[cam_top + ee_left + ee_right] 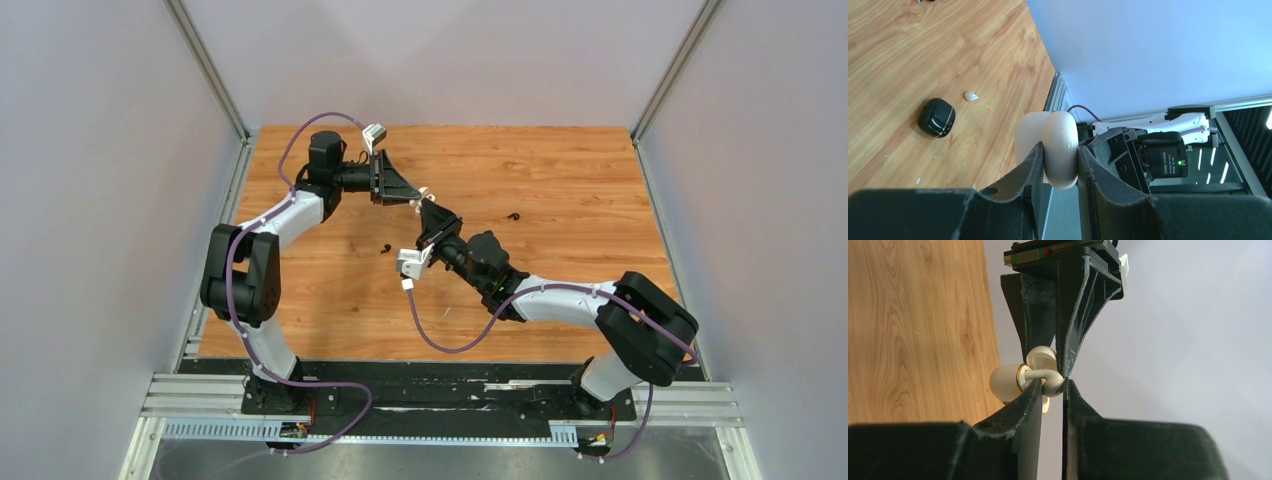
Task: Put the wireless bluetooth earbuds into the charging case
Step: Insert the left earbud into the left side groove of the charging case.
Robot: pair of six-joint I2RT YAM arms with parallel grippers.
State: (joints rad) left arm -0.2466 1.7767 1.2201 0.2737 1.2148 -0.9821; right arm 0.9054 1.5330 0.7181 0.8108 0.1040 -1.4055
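Two fingertip pairs meeting above the surface point(600, 170).
Clamped narrow in the left fingers point(1029, 172): white charging case point(1059, 142), held aloft, seemingly as a steady target. Pinched tight in the right fingers point(1029, 407) at its 5 o'clock: white earbud point(1007, 382), just beside it. Loose at 3 o'clock: black earbud point(514, 216); at 7 o'clock: second black earbud point(386, 249).

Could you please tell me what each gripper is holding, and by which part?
Left gripper clamps the white case across its sides; right gripper pinches a white earbud by one end, its gold-ringed bulb sticking out.
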